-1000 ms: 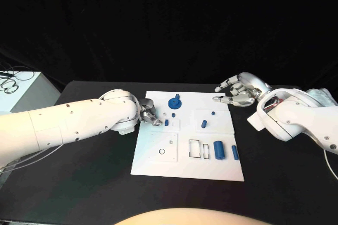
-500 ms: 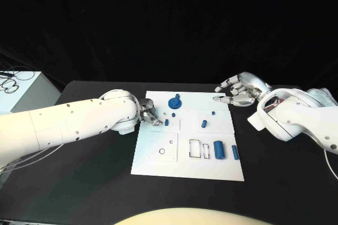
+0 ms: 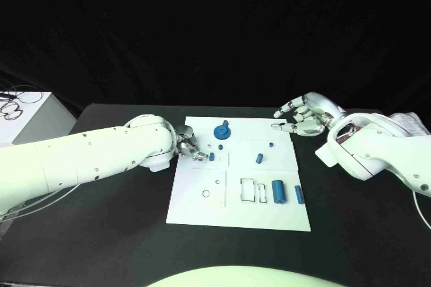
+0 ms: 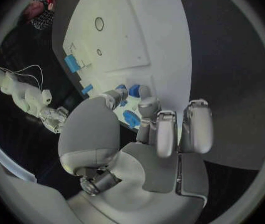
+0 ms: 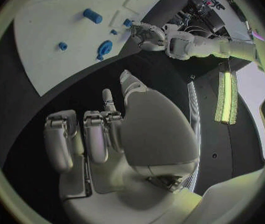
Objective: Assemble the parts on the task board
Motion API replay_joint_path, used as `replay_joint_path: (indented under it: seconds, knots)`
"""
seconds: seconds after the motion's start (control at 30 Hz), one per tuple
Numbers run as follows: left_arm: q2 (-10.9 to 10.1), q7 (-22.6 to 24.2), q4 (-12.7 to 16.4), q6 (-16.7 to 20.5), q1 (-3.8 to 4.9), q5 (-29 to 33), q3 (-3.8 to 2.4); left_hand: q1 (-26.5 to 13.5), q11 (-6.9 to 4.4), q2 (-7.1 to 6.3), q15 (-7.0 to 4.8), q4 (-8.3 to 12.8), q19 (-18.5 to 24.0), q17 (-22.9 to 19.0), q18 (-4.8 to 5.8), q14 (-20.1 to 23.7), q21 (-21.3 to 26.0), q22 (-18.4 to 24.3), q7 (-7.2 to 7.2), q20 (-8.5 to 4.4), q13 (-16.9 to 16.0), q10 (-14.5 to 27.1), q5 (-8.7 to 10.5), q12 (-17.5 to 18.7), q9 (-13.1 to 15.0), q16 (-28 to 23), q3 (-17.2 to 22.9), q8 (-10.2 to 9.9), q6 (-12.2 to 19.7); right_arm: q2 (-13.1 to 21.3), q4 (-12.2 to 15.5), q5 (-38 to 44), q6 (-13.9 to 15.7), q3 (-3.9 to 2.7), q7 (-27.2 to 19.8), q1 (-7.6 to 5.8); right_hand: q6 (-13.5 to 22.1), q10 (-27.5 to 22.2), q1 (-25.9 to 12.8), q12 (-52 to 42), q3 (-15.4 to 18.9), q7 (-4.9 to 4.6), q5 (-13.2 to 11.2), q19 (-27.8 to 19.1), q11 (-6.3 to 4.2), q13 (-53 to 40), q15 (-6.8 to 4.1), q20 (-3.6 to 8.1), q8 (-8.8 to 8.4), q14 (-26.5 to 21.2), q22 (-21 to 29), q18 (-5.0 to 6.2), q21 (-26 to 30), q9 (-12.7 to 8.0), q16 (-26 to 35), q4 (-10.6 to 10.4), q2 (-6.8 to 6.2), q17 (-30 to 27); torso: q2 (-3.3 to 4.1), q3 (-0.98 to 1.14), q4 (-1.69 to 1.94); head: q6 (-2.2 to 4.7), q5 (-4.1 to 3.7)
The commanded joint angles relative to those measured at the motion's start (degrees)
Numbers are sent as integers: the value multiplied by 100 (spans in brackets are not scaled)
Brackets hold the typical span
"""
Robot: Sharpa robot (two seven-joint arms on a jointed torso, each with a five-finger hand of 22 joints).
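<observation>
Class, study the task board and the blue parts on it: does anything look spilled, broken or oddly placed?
Nothing stands out. The task board lies flat on the table, and the blue parts sit on it with none spilled off or visibly damaged.

The task board [image 3: 238,203] lies in the middle of the table [image 3: 108,237], with the left hand [image 3: 188,147] at its left edge and the right hand [image 3: 301,119] beside its far right corner.

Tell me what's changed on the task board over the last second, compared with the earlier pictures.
Very little. The left hand has stayed where it was, its fingertips by the small blue peg near the task board's left edge. The right hand stays raised off the board's far right corner, and the blue gear and other parts lie as before.
</observation>
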State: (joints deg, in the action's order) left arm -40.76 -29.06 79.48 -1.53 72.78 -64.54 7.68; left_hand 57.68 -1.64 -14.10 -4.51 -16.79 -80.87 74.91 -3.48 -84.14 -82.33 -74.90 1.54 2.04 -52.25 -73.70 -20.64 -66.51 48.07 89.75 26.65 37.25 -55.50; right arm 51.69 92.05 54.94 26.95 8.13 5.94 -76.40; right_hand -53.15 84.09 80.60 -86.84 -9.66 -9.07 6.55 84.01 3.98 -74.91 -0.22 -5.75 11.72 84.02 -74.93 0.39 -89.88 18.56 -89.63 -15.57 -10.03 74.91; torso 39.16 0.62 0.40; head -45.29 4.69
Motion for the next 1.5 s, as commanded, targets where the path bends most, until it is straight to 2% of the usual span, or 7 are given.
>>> replay_joint_path:
  seconds: [0.03,0.53,0.7,0.93,1.17,1.33,1.5]
  knots:
    - [-6,35,6,74,-2,-40,-5,-35,-2,25,2,1,49,1509,12,-586,33,-156,52,-2,1,38,19,29,-8,25,-61,-27,-6,3,6,37,-34,-1,-71,1,7,276,-9,16,-2,15,21,584,27,-1224,29,-26,34,587,-1487,-31,18,-9,-20,-27,9,1468,-2,-2,2,-4,-1]
    - [-53,57,77,242,-2,116,-49,-84,-1,51,3,-5,43,1509,14,-586,30,-164,53,-1,-13,32,21,19,-13,25,-182,-30,-12,0,-4,37,-41,-1,-75,2,10,273,-10,20,2,15,20,579,27,-1221,29,-25,36,586,-1480,-28,29,-9,-18,-30,6,1465,0,2,0,-2,1]
    - [-117,118,116,421,-2,420,-134,-140,2,100,5,-8,72,1509,3,-586,56,-123,56,0,26,55,17,45,-21,25,-262,-38,-6,-5,-12,36,-38,-1,-78,2,10,273,-10,20,2,15,20,579,27,-1221,29,-25,36,586,-1480,-28,29,-9,-18,-30,6,1465,-3,3,4,11,-9]
    - [-205,197,148,649,-1,539,-250,-136,6,167,8,0,119,1509,-13,-586,97,-59,61,2,96,104,-1,96,-27,25,-283,-54,22,-7,-20,34,-36,-1,-80,2,10,273,-10,20,2,15,20,579,27,-1221,29,-25,36,586,-1480,-28,29,-9,-18,-30,6,1465,-7,5,-1,23,-1]
    - [-274,259,167,659,1,608,-302,0,15,251,16,12,181,1509,-32,-586,154,21,71,9,160,166,-16,146,-32,25,-259,-73,74,-2,-20,33,-40,-1,-77,2,10,273,-10,20,2,15,20,579,27,-1221,29,-25,36,586,-1480,-28,29,-9,-18,-30,6,1465,-2,5,2,32,-11]
    - [-301,288,202,526,1,684,-311,155,24,235,24,21,214,1509,-42,-586,186,64,80,17,203,211,-18,179,-33,25,-255,-82,109,3,-15,33,-43,-1,-72,2,10,273,-10,20,2,15,20,579,27,-1221,29,-25,36,586,-1480,-28,29,-9,-18,-30,6,1465,2,6,6,35,-13]
    - [-362,331,275,358,0,753,-312,582,70,187,59,24,356,1368,-84,-526,315,239,136,46,465,436,-28,376,-81,-70,-216,-173,249,9,-6,33,-46,-1,-70,2,12,282,-11,11,5,15,20,583,27,-1229,28,-25,41,588,-1485,-30,22,-10,-21,-38,8,1470,-1,5,2,37,-10]
